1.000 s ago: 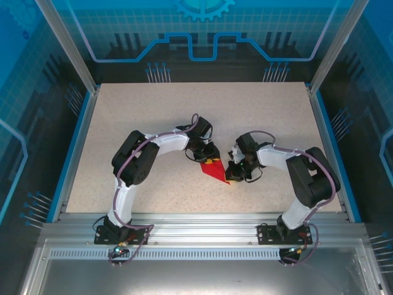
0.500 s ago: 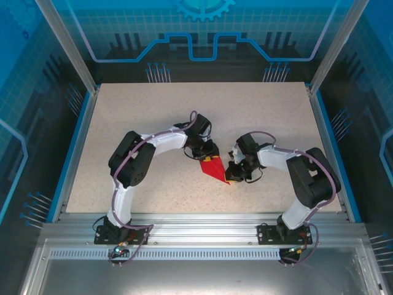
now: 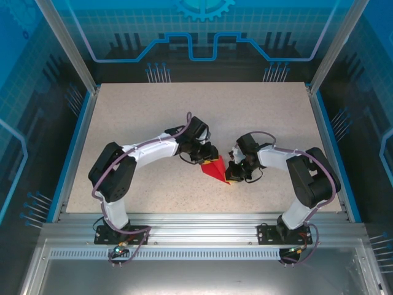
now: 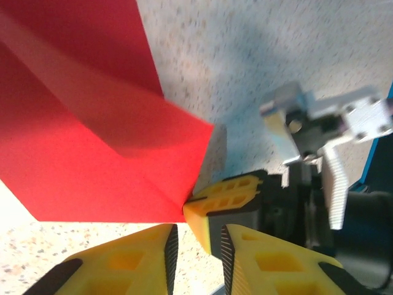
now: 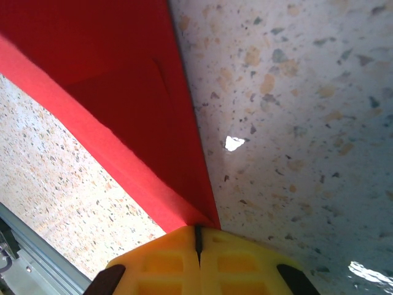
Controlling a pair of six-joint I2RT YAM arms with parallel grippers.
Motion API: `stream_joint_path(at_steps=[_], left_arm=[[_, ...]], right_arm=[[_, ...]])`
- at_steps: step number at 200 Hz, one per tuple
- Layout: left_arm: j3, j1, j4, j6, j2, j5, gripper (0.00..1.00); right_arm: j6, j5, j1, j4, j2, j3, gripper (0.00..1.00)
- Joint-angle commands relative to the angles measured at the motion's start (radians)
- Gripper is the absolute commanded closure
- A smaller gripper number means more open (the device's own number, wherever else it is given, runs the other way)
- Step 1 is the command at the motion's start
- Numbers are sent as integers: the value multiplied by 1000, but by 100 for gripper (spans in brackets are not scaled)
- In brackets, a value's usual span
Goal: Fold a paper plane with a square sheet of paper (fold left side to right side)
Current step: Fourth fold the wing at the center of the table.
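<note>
One red square sheet of paper [image 3: 215, 169] lies in the middle of the counter [image 3: 153, 117], creased into a pointed triangle, between two grippers. The right gripper [image 5: 198, 236] has its fingers pressed together on the sheet's near tip, pinning it. The left gripper [image 3: 207, 155] hovers at the far edge, fingers [image 4: 123, 264] parted, gripping nothing. I'd say a side fold is in hand; next the left must catch a loose flap and carry it across.

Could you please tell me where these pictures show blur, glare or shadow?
Left wrist: the red paper looks soft, and a broad shadow darkens the table. Right wrist: a white glare spot on the table, the shut right claw in focus. Top external: evenly lit and crisp.
</note>
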Motion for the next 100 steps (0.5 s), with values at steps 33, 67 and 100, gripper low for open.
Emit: stream_joint_path(at_steps=[33, 67, 100], left_arm=[[-8, -37, 125, -78, 79, 77, 73], [19, -53, 130, -94, 141, 85, 74], [27, -54, 152, -106, 177, 92, 75]], right_arm=[[9, 154, -3, -42, 72, -52, 95], [11, 159, -4, -42, 72, -51, 95], [6, 164, -3, -48, 73, -52, 95]])
